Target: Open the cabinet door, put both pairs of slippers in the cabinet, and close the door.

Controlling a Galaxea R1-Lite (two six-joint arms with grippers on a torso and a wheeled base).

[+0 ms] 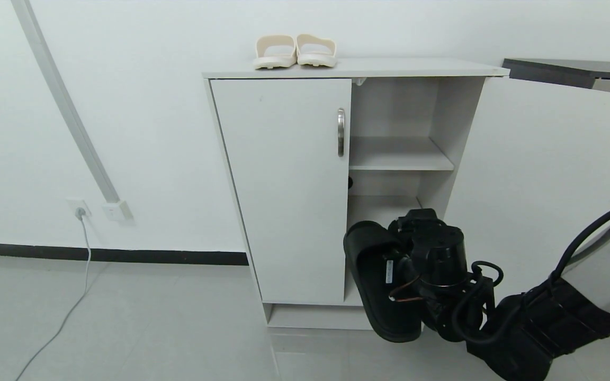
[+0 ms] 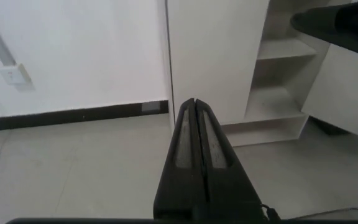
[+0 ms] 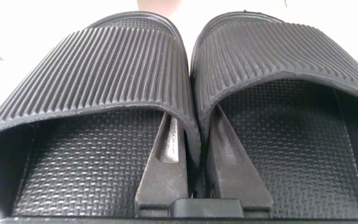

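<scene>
The black slippers are held as a pair just in front of the cabinet's open lower compartment, their touching inner strap walls pinched between the right gripper's fingers. They are judged light, pliable and grippy, best taken at the straps. Their long axis is steeply tilted, toes apparently toward the cabinet. The left gripper is closed on nothing.

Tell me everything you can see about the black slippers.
The black slippers are a pair of open-toed slides, rubbery-looking, with ribbed straps and textured footbeds. They sit side by side, the right gripper pinching their adjoining inner walls, one finger inside each. They are tilted in front of the open cabinet, at its lower half, beside the closed door.
</scene>
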